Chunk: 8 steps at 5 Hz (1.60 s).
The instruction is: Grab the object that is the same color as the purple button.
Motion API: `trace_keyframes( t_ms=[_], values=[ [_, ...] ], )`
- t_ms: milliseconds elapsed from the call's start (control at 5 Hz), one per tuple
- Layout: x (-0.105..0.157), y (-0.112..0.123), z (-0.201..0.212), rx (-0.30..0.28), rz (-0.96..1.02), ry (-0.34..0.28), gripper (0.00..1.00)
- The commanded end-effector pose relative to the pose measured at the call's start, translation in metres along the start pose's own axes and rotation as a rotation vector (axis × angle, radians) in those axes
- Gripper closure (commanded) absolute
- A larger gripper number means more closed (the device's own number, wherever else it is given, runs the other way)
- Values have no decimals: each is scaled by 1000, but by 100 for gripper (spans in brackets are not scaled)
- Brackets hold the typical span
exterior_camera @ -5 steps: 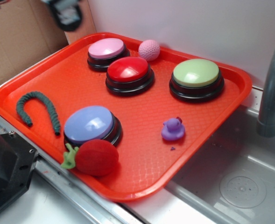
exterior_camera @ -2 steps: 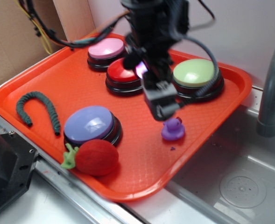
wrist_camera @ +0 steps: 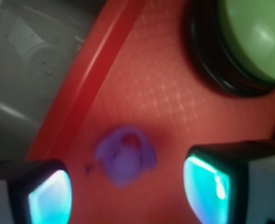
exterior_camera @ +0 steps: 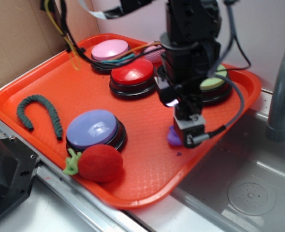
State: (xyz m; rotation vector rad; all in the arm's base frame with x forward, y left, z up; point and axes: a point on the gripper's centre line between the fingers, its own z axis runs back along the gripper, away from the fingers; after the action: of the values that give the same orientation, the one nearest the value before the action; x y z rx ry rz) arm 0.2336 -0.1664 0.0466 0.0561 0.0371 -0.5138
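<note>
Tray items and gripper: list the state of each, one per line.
gripper: open, fingers either side of the duck, not touching it
purple duck: upright on the tray, not gripped
purple button: unpressed, nothing on it
red button: unpressed
pink button: unpressed
green button: nothing on it, partly hidden in the exterior view
strawberry toy: lying against the purple button

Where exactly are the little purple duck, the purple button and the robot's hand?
purple duck [wrist_camera: 124,158], wrist view, on its body.
purple button [exterior_camera: 93,126], exterior view, on its dome top.
hand [wrist_camera: 128,186], wrist view, midway between its fingertips.
</note>
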Motion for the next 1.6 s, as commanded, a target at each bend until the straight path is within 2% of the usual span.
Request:
trace_keyframes(
  t_ms=[0,200,600,800,1000,1200,1400],
  values=[
    [5,5,-9,-28,-2,-19,0],
    [3,-2,-18,-92,-63,-5,100],
    [0,-9,-34,-119,-114,72,100],
    [-6,-13,-34,-88,-107,129,100],
    [-14,-1,15,-20,-14,101,100],
    [-20,11,62,68,73,28,100],
    [-31,23,112,86,123,-4,100]
  ],
)
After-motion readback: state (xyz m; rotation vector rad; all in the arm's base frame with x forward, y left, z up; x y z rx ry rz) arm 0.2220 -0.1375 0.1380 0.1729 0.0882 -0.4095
